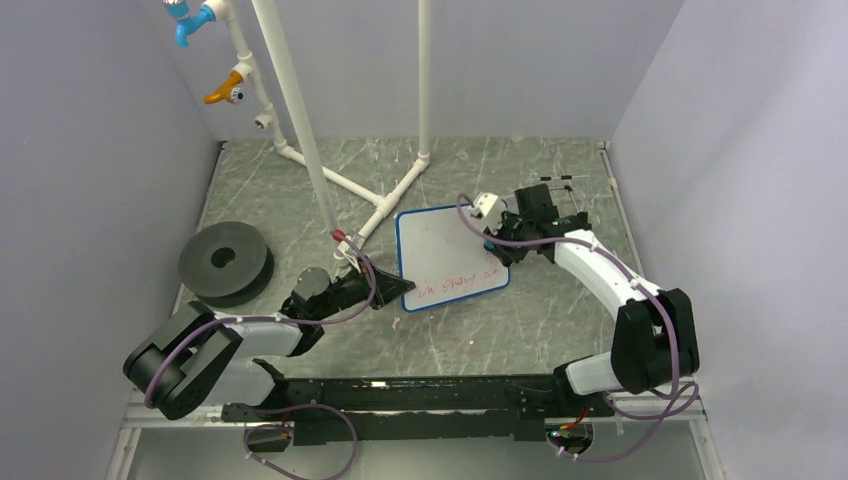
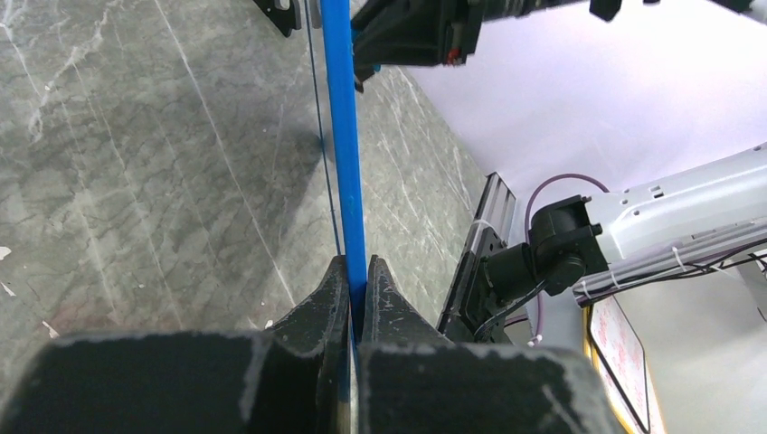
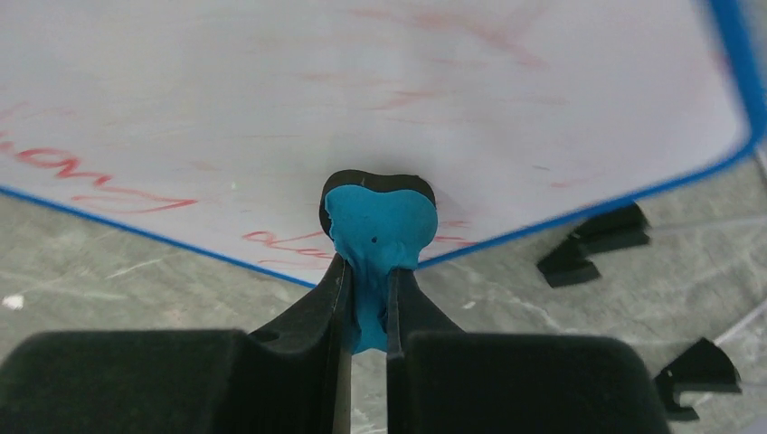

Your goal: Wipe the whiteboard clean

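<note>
Top external view: whiteboard [image 1: 440, 250] in middle of table [image 1: 560, 330], near-left rim pinched tight by left gripper [image 1: 392, 290]. Right gripper [image 3: 366, 276] is clamped on a blue eraser [image 3: 380, 221] pressed to the board. Wiping step, judged partway: red writing [image 1: 455, 284] lines the near edge, so the next stroke should drag the eraser across it, board held steady.

Table [image 1: 560, 330]: grey-green marbled surface, scuffed with pale streaks. Left of frame, a dark grey thick ring [image 1: 225, 262] lies flat on it. Upper centre, a white pipe frame [image 1: 345, 185] stands on it. Upper right, a thin black wire piece [image 1: 556, 179]. Centre, the whiteboard [image 1: 445, 250] – contact with the surface cannot be confirmed.
</note>
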### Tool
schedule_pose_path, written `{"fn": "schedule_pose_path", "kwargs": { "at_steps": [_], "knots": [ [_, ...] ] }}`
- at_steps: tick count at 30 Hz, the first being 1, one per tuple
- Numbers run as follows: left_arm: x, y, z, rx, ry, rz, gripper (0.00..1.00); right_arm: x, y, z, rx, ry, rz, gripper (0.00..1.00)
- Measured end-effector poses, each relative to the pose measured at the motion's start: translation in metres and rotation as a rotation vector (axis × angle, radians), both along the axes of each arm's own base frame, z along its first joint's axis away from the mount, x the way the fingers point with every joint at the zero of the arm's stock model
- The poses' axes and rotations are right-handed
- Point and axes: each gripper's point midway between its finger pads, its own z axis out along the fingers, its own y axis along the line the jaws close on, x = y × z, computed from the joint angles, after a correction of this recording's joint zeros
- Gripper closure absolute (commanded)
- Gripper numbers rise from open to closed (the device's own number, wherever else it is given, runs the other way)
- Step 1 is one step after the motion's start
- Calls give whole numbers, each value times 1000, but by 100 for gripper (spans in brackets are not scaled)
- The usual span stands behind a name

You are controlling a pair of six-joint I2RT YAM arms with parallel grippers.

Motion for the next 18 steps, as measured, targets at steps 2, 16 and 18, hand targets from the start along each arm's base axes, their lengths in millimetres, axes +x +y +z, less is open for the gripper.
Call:
{"fn": "schedule_pose_path", "kwargs": {
  "at_steps": [2,16,18],
  "knots": [
    [0,0,0,-1,3,0,100,-12,10,-5,-17,0,62,100],
    [-2,-1,0,0,4,-8,100,-30,23,6,101,45,90,100],
    [-2,-1,0,-1,3,-8,100,-25,25,10,126,32,59,100]
  ]
}}
